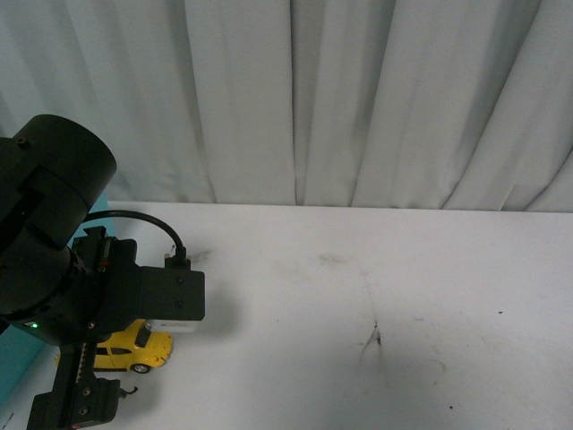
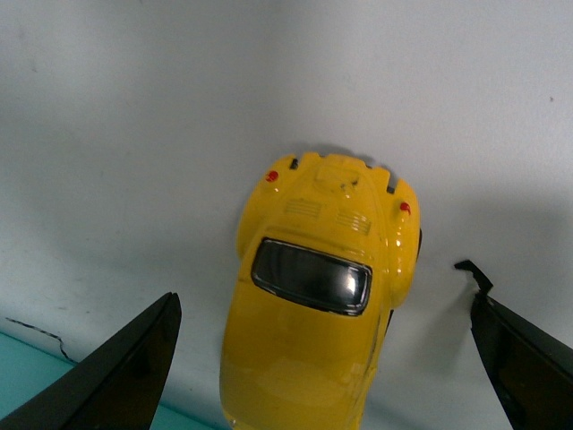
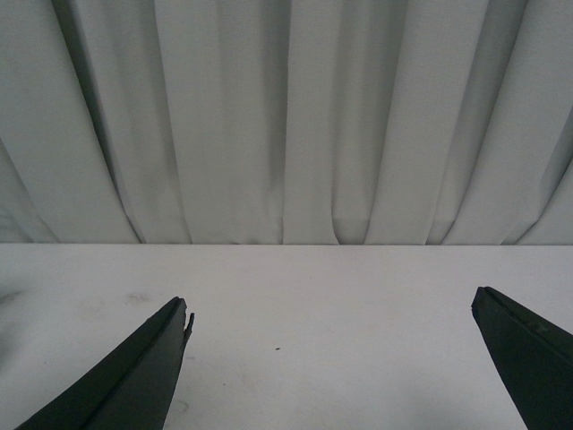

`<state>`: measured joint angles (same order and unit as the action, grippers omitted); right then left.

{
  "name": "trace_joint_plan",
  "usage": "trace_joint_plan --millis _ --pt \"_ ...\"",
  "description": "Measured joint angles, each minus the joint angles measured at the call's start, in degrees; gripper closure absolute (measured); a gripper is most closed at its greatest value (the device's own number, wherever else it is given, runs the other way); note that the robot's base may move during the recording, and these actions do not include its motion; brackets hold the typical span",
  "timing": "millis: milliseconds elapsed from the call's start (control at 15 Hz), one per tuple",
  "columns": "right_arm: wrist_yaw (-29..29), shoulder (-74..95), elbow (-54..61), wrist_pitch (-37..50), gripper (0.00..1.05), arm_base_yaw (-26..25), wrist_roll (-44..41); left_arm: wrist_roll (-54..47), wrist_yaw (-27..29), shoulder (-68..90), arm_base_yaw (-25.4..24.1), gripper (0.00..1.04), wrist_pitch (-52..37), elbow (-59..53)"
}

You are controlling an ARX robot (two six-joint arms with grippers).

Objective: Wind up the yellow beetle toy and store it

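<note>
The yellow beetle toy sits on its wheels on the white table, at about 8 o'clock in the front view, half hidden under the left arm. In the left wrist view its rear end with two small red lamps points away from the camera, and the dark rear window shows.

I judge it light and rigid. The glossy rounded shell looks slippery, and the wheels would likely let it roll away from a glancing touch. The best hold seems to be across the flat flanks at the doors, between the wheel arches, not over the domed roof.

The left gripper hangs over the car with its fingers spread wide, one on each side, touching nothing. A teal surface borders the table at 8 o'clock; what it is I cannot tell. The right gripper is spread too, empty, facing bare table and the pale curtain at 12 o'clock.
</note>
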<state>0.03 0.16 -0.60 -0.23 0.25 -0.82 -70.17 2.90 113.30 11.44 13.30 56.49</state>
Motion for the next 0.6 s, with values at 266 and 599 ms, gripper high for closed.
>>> trace_joint_plan --millis 266,599 --pt "-0.02 0.0 0.0 0.0 0.07 0.0 -0.02 -2.12 1.03 0.59 -0.61 0.28 1.05 0.02" --pt "-0.02 0.0 0.0 0.0 0.07 0.0 -0.02 -0.83 0.28 1.75 0.17 0.61 3.87 2.78"
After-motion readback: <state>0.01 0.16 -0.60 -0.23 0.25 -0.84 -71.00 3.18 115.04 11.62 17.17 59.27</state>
